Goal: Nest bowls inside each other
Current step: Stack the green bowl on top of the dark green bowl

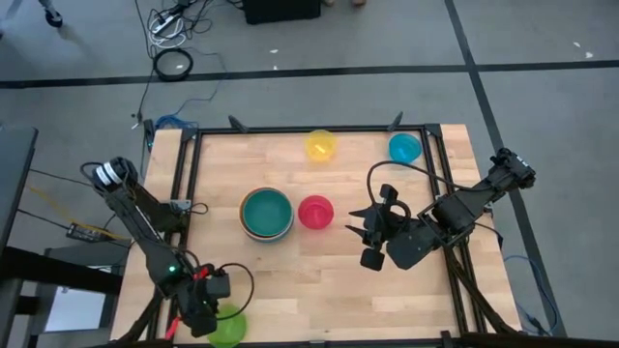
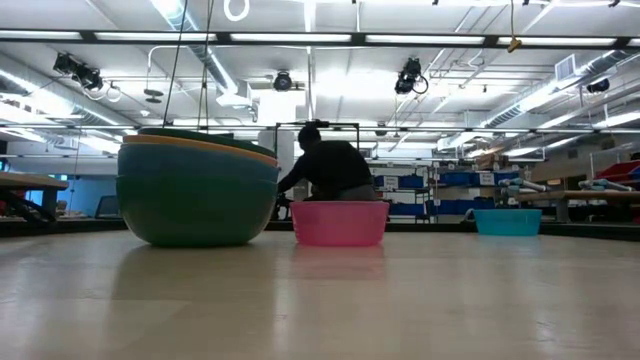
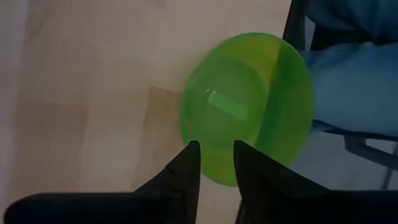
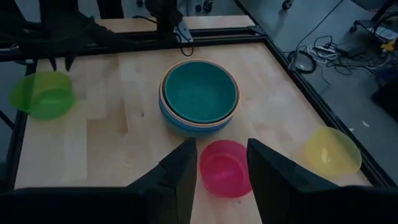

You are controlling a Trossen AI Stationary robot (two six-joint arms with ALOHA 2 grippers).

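- Wooden table (image 1: 319, 280) framed by dark rails, grey floor around it; in the low view a person bends over in the room behind.
- Stack of nested bowls (image 1: 266, 214) — teal innermost, orange and blue rims showing round it — stands near the table's middle; judged to be the nest that the loose bowls must join.
- Pink-red bowl (image 1: 315, 211) stands upright just beside the stack, apart from it; small and plain.
- Right gripper (image 1: 360, 232) hovers near the pink-red bowl, jaws spread and empty; in its wrist view the bowl lies between the two fingers, so this bowl is probably the next pick.
- Lime green bowl (image 3: 245, 109), translucent, sits at the table's near-left corner, part of it overhanging the edge — an awkward spot, likely to tip if pushed.
- Left gripper (image 3: 216, 165) is over its rim, jaws slightly parted, not pinching it.
- Yellow bowl (image 1: 321, 146) and cyan bowl (image 1: 404, 148) wait at the far edge, well apart from the stack.
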